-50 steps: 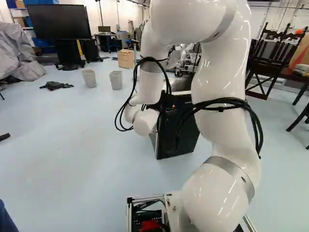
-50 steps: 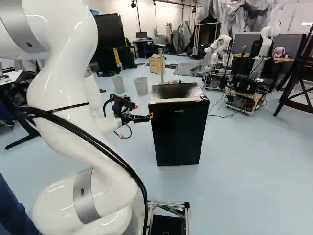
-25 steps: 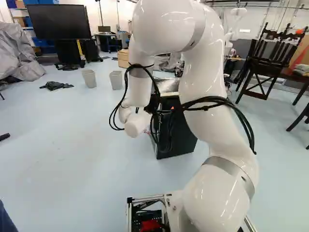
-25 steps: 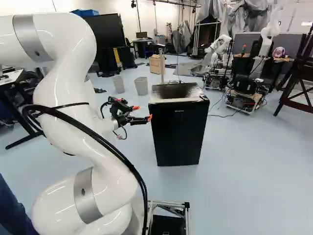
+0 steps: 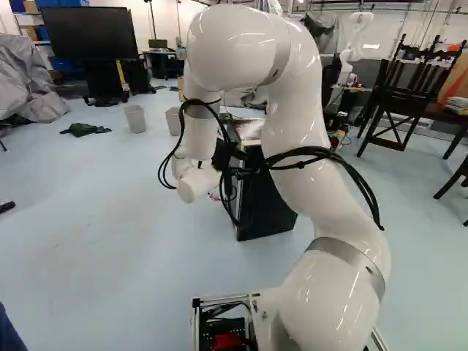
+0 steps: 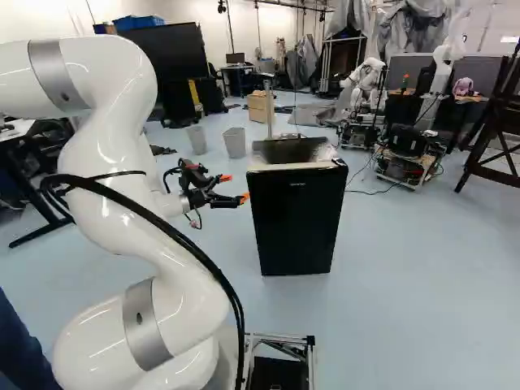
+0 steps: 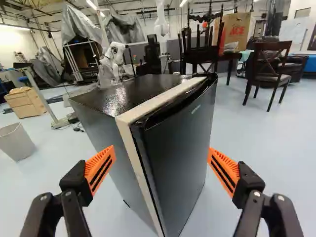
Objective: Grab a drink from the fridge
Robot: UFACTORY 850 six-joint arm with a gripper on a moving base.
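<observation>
While the gripper hangs level with its upper part, the black fridge faces it closed

Where the wrist view looks along the gripper, the jaws stand wide apart, orange pads facing across the gap, nothing pinched. Fridge upright on the pale floor, ahead of the fingertips, one front corner showing between them. Door looks shut; a cream strip runs down its side edge. Right base view: fingertips just beside the fridge's upper left edge; contact, cannot tell. White arm bends over at the left. Beyond the fridge, two grey bins, a wooden cabinet and another robot.
</observation>
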